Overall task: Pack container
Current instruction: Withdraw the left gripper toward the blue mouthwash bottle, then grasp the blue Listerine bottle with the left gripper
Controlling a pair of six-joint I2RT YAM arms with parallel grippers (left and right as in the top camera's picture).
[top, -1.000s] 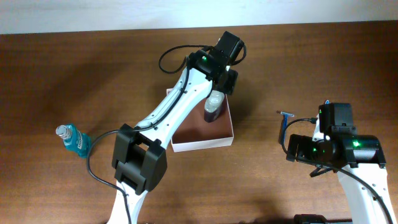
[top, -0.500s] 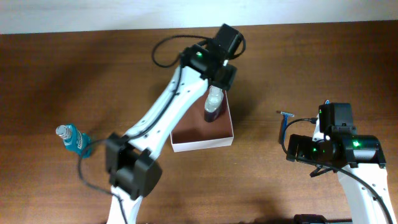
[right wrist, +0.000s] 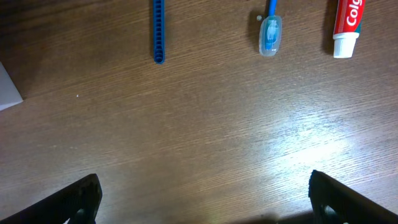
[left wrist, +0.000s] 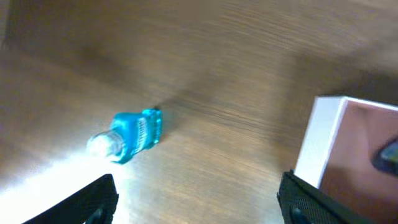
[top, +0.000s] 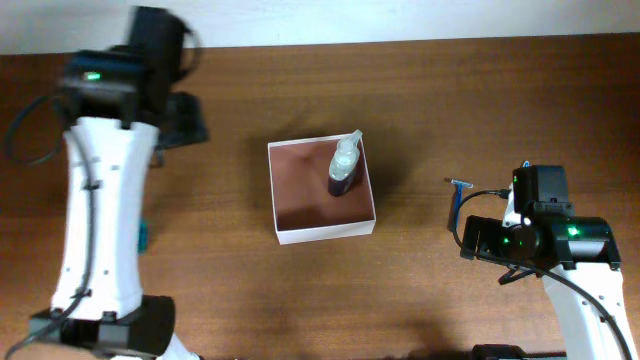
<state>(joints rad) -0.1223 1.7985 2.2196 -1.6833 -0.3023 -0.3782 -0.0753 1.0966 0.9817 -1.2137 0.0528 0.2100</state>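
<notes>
The container (top: 288,232) is a shallow white-walled square box with a brown inside, at the table's middle. A clear bottle with dark liquid (top: 343,169) stands in its back right corner. My left gripper (top: 186,122) is open and empty, far left of the container. In the left wrist view, my open fingers (left wrist: 199,211) frame bare table, with a blue bottle (left wrist: 129,135) standing upright ahead and the container's white wall (left wrist: 323,146) at right. Overhead, the blue bottle (top: 144,236) is mostly hidden by my left arm. My right gripper (right wrist: 205,202) is open and empty.
A blue razor-like item (top: 456,196) lies just left of my right arm (top: 530,240). The right wrist view shows a thin blue stick (right wrist: 158,30), a capped toothbrush head (right wrist: 270,28) and a toothpaste tube (right wrist: 347,25) on the table ahead.
My left arm has swung from over the container to the far left. The dark-liquid bottle stays standing in the container. The right arm has not moved.
</notes>
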